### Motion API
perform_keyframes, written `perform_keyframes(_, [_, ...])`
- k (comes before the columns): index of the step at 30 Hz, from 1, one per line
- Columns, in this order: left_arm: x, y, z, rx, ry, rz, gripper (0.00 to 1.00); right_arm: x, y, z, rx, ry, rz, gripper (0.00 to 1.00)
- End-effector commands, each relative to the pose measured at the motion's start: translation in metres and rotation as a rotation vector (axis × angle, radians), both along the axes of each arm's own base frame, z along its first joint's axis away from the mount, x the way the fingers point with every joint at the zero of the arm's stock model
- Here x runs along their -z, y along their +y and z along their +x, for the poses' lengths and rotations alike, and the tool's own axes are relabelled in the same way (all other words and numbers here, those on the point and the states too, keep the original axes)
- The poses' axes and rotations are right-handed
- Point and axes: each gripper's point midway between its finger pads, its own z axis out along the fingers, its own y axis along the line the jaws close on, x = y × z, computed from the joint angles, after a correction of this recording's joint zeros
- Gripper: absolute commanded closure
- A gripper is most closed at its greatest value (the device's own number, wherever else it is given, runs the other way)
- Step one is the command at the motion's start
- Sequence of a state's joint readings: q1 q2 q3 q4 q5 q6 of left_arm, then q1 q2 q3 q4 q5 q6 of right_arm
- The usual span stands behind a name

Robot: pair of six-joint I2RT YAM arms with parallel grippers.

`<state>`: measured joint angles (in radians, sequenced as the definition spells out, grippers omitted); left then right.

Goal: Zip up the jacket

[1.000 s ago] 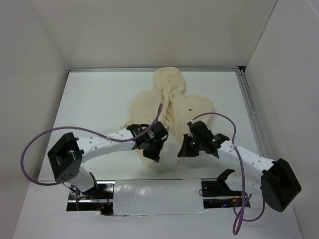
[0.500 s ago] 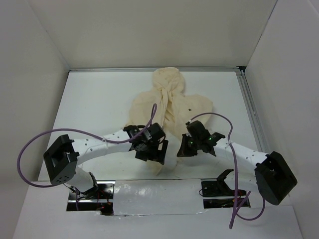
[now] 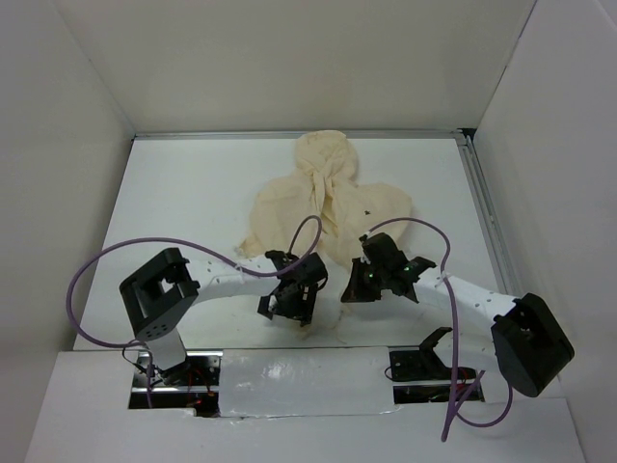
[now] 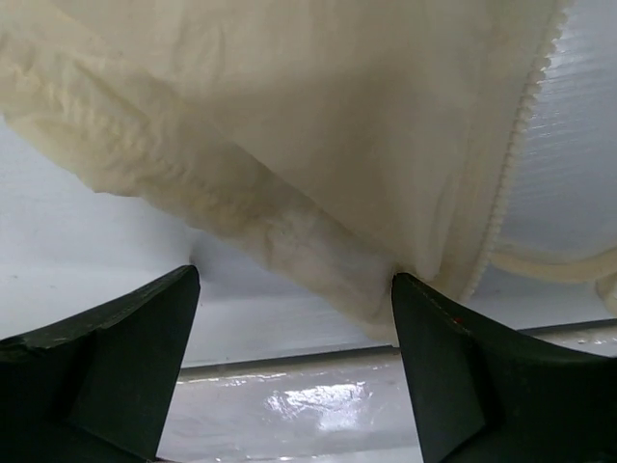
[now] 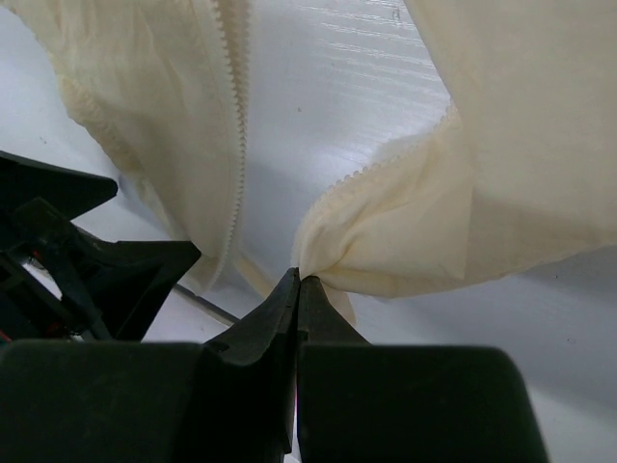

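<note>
Left gripper [image 4: 294, 294] gapes wide, the jacket [image 4: 318, 125] lying loose at its 12 o'clock, so my right gripper [image 5: 297, 280], pinched tight on the zipper edge [image 5: 371, 174], may, I think, drag the cloth askew.

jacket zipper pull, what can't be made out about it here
top view: a dark speck on the jacket is too small to identify
top view: lower hem partly hidden under left gripper and right gripper
wrist views: only zipper teeth show; edges cut the rest
</note>
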<state>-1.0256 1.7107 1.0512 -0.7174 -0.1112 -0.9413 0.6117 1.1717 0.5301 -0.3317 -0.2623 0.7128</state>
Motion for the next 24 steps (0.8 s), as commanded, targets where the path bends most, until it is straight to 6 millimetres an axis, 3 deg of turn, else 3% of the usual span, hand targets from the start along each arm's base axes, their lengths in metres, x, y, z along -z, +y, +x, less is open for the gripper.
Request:
perform_keyframes(1, [0.007, -0.001, 0.002, 0.070, -0.055, 0.033, 0.07, -0.008, 0.003, 0.008, -0.002, -0.056, 0.039, 1.00])
perform_keyframes(8, [0.022, -0.005, -0.014, 0.233, -0.056, 0.079, 0.02, -0.003, 0.000, 0.008, 0.000, -0.049, 0.027, 1.00])
perform_keyframes(13, [0.013, -0.001, -0.013, 0.246, -0.064, 0.106, 0.01, -0.002, -0.001, 0.009, 0.001, -0.051, 0.028, 1.00])
perform_keyframes(16, [0.003, -0.011, -0.014, 0.325, -0.079, 0.029, 0.01, -0.001, -0.005, 0.011, 0.001, -0.062, 0.016, 1.00])
perform_keyframes(17, [-0.006, -0.024, -0.010, 0.357, -0.118, -0.045, 0.01, 0.001, -0.005, 0.012, 0.004, -0.060, 0.015, 1.00])
perform_keyframes(20, [-0.019, -0.026, -0.005, 0.403, -0.155, -0.068, 0.01, 0.006, -0.011, 0.019, 0.028, -0.037, 0.002, 1.00])
perform_keyframes(24, [-0.053, -0.040, 0.023, 0.421, -0.259, -0.126, 0.01, 0.011, -0.017, 0.033, 0.048, -0.023, -0.014, 1.00])
